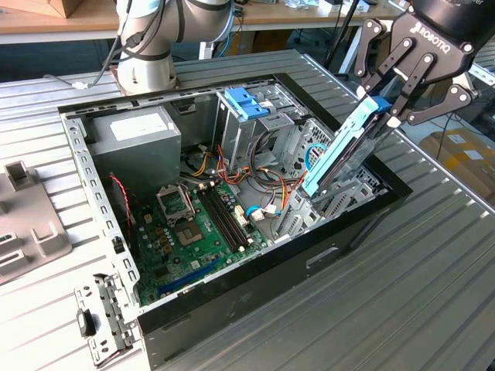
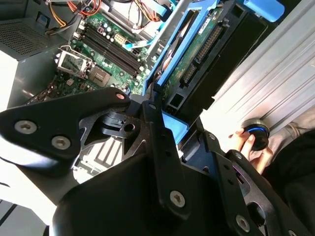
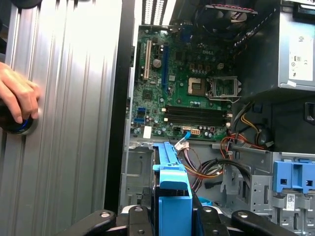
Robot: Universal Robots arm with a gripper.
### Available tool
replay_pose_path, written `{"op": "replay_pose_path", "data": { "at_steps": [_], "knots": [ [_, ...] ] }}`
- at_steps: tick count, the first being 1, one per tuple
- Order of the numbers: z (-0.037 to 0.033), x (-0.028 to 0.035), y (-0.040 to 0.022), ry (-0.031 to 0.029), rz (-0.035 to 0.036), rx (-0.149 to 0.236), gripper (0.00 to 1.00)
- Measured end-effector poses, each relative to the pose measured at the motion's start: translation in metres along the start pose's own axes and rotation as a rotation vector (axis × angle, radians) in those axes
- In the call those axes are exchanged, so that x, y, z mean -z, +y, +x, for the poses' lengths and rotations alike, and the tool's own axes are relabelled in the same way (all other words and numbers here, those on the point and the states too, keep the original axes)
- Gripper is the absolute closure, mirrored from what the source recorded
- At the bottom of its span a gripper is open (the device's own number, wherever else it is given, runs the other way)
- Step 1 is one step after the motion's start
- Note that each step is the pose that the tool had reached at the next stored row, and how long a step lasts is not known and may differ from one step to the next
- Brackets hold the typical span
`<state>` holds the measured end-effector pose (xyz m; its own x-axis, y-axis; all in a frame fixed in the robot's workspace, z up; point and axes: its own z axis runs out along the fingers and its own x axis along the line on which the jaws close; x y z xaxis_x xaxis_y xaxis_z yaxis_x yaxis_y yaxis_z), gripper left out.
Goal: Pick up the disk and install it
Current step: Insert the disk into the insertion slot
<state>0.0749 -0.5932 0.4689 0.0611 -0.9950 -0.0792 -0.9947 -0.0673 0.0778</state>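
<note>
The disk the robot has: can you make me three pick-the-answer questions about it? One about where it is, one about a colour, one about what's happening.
1. Where is the disk?
A. Flat on the table
B. At the open case, on the exterior view's right
C. On the grey box

2. What colour are its rails?
A. Red
B. Yellow
C. Blue

3. What are the fingers doing?
A. Shut on the disk
B. Open and empty
C. Shut on a cable

Answers:
1 B, it leans tilted at that side of the case.
2 C, blue runs along its edges.
3 A, they clamp its top end.
</note>
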Motion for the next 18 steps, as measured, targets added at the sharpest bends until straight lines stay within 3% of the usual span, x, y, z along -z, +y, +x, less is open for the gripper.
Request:
{"op": "replay_pose_path", "data": {
  "at_steps": [18],
  "knots": [
    [-0.0048, -0.0073, 0.0043, -0.0002, 0.0000, 0.000, 0.63]
  ]
}}
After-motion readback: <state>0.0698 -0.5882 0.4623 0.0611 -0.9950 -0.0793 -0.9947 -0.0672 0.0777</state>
